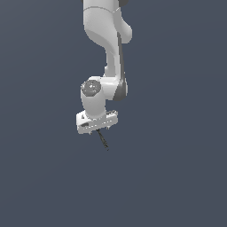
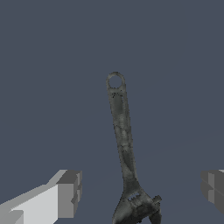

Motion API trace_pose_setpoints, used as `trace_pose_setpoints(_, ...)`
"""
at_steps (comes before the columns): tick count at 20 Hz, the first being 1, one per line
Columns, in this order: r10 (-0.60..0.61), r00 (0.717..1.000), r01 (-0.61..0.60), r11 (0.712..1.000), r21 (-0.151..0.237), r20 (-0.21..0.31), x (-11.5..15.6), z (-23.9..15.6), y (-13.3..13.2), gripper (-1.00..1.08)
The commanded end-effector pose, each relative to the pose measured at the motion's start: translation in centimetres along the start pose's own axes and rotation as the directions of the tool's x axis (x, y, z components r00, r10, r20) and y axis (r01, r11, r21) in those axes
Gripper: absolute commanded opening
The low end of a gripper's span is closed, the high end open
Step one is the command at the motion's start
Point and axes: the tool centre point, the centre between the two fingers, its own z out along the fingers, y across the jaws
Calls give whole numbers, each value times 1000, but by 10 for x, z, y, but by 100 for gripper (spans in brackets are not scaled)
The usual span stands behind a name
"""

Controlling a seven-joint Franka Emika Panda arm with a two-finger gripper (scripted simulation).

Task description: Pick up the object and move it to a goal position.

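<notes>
The task looks to be at its opening stage: the adjustable wrench (image 2: 122, 144), a thin dark tool with a hanging loop at one end of its handle and a jawed head at the other, appears not yet grasped; in the wrist view it lies on the plain grey worktop (image 2: 175, 65) between the two fingers (image 2: 70, 192), which stand well apart on either side of it with clear gaps to the handle; so the gripper (image 2: 142, 192) is spread wide and holding nothing. Lifting and carrying to the goal are both left to do, as I judge it; no goal marker shows in either picture, so where the wrench must go cannot be told.

In the exterior view the arm comes down from the top of the frame, its wrist bent so that the gripper (image 1: 98, 129) points downward at the worktop (image 1: 177, 177); the wrench (image 1: 103, 140) shows there only as a short dark sliver just beneath the hand, slanting toward the exterior view's right; whether the fingertips are already level with the handle cannot be made out.
</notes>
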Motion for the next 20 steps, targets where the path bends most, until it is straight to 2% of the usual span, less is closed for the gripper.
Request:
trace_pose_setpoints(1, -23, 1000, 23, 1000, 1, 0, -3, 7, 3, 100)
trace_pose_setpoints(12, -39, 999, 39, 999, 2, 2, -6, 18, 6, 100)
trace_pose_setpoints(20, -43, 999, 43, 999, 2, 2, -7, 53, 5, 100)
